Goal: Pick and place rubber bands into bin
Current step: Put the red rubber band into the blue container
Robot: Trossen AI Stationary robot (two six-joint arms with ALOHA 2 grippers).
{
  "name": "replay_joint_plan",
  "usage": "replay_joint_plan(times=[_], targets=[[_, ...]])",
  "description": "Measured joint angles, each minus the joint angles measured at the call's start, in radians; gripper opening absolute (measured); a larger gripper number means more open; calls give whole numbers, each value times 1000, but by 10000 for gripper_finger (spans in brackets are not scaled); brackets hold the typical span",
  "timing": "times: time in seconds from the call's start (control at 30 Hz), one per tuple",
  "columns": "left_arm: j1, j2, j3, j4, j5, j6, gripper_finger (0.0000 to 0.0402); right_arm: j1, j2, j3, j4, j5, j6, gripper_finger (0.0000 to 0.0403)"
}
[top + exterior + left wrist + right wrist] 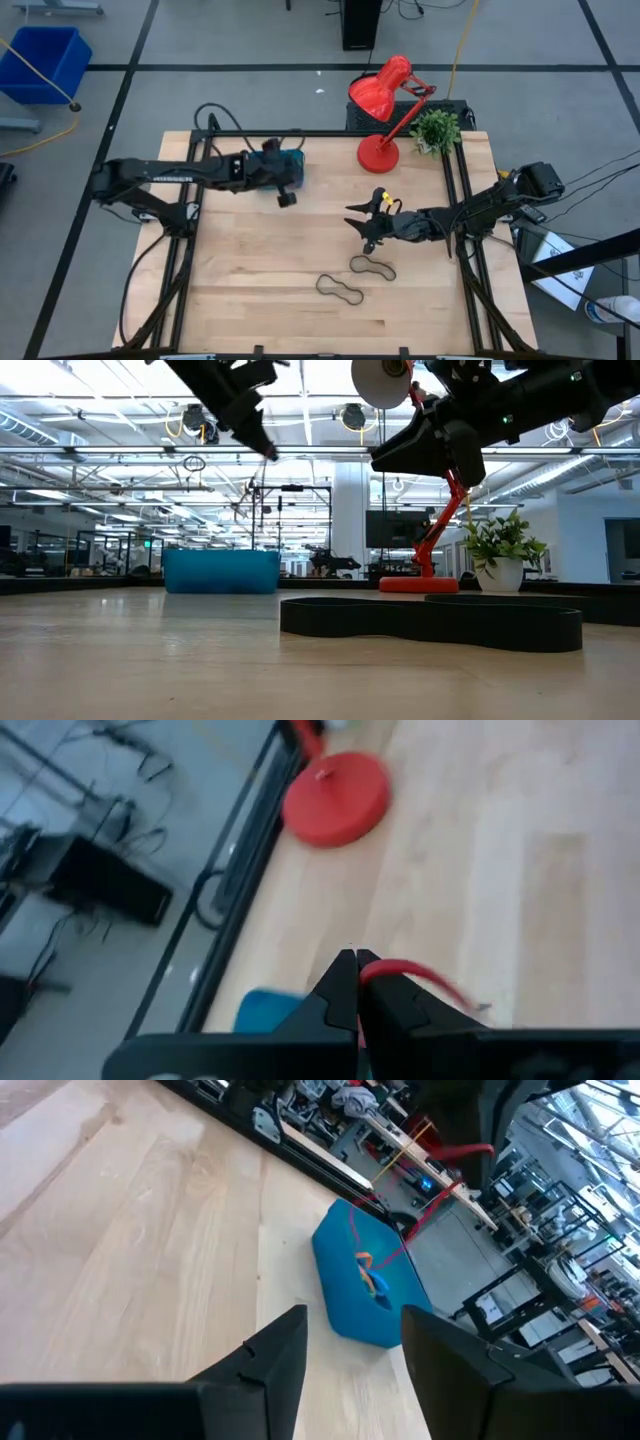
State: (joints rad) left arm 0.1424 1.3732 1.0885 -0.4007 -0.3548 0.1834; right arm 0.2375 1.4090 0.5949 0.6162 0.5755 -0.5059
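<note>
The teal bin stands on the table's far left part, with several coloured rubber bands inside. My left gripper hovers above the bin's near side, shut on an orange-red rubber band. My right gripper is open and empty above the middle of the table, its fingers pointing toward the bin. Two black rubber bands lie flat on the wood near the right gripper; one fills the foreground of the low view. My left gripper pinches the orange-red band at one end of its loop between its two fingertips. The fingers slant down from the table's left. The band hangs below the gripper and runs as a thin strand down toward the bin; whether it touches the bin, I cannot tell.
A red desk lamp and a small potted plant stand at the table's far right. Black frame rails run along the table's sides. A bright blue crate sits on the floor beyond the table.
</note>
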Motion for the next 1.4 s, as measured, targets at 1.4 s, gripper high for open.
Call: replay_joint_plan(times=[1.4], targets=[[333, 286, -1, -185, 92, -55, 20, 0, 0, 0, -30, 0, -2, 155]])
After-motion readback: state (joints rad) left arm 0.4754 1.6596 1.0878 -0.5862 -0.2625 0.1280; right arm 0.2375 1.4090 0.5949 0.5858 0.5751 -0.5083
